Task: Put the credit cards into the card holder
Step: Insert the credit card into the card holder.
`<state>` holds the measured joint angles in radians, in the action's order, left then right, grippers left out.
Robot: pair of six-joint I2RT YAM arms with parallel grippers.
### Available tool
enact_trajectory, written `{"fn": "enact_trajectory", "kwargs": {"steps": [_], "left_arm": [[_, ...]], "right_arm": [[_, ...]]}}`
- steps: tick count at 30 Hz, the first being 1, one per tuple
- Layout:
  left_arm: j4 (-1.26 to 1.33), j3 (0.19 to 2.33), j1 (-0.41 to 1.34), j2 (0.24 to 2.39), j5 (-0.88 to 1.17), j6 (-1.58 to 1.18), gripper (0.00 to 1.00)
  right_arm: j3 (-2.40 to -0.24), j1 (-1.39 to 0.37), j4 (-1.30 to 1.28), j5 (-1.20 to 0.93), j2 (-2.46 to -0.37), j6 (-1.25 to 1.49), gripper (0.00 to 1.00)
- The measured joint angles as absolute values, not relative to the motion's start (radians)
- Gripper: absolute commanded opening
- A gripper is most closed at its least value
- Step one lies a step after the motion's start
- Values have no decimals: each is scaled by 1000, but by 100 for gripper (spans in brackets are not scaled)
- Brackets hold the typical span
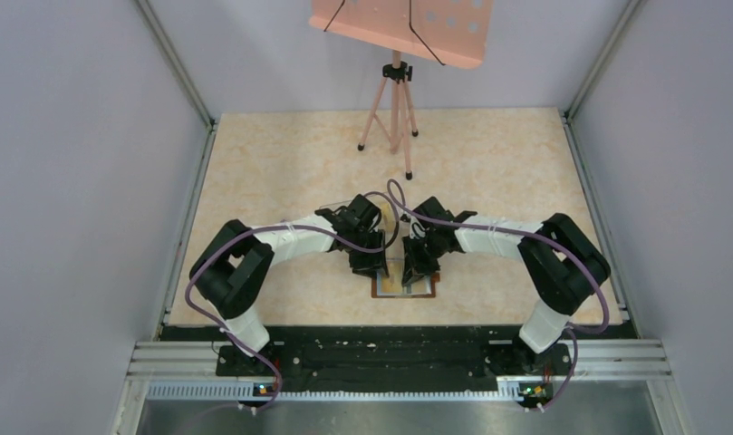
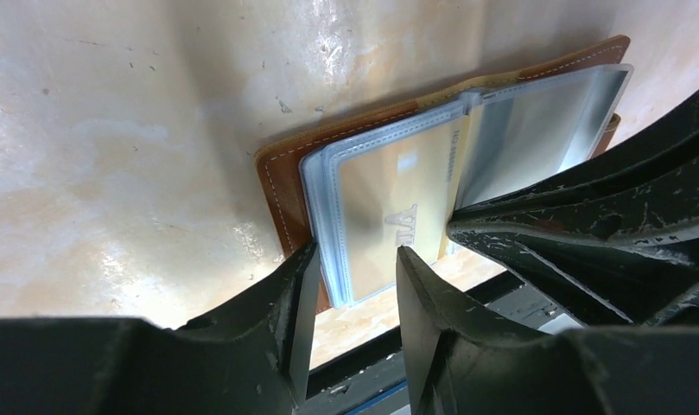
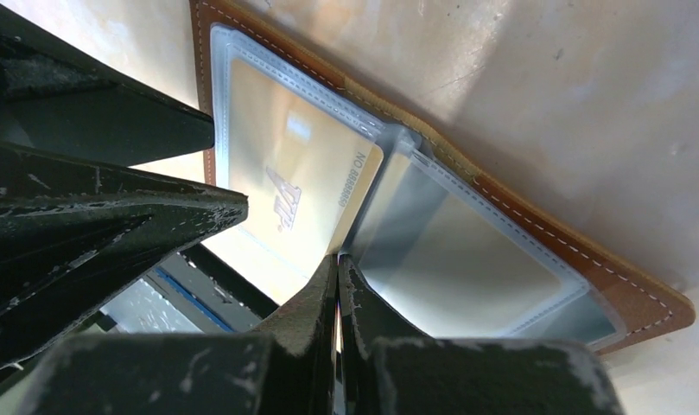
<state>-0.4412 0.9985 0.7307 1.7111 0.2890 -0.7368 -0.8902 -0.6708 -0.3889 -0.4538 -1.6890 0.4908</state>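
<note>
Fingers (image 2: 294,294) of the left pincer (image 2: 356,255) stand released, parted over the edge of a clear pocket. Between both arms the open card holder (image 2: 276,186) lies flat on the tabletop (image 2: 112,130), an orange-yellow credit card (image 3: 294,173) inside that pocket. The right pincer (image 3: 338,259) is clenched, its tips at the card's corner.

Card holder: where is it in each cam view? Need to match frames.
Top external: card holder low centre, only its near edge showing.
Left wrist: card holder centre to upper right, lying open.
Right wrist: card holder diagonal, upper left to lower right.
Shared landmark: yellow card by the centre fold, both wrist views; unclear from above.
</note>
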Motion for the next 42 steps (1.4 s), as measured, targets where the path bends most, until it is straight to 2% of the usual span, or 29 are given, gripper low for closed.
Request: {"fn": "enact_trajectory", "kwargs": {"steps": [12,15,19,30,33,34,38,42], "left_arm": [[-377,999,727,1740,369,-739,25],[-366,999,727,1740,387,-739,17],[-367,1011,728,1738,411,-743,0],[-516,1085,731,1718,318,-701,0],[-606,1115,731,1700,258,-684,0],[-638,1129,731,1697,238,-679,2],[-715,1177,730,1694,212,-668,26],[-720,1193,729,1693,239,-667,33]], "right_arm": [[-890,-671,-387,-462,-1696,490,0],[-890,-671,-385,-467,-1698,491,0],[-890,-671,-376,-475,-1700,492,0],[-892,-640,-364,-512,-1681,513,9],[-892,-599,-358,-530,-1642,528,14],[-892,-588,-355,-536,-1629,532,15],[-901,-557,-342,-556,-1603,543,16],[-905,-541,-338,-571,-1603,549,16]]}}
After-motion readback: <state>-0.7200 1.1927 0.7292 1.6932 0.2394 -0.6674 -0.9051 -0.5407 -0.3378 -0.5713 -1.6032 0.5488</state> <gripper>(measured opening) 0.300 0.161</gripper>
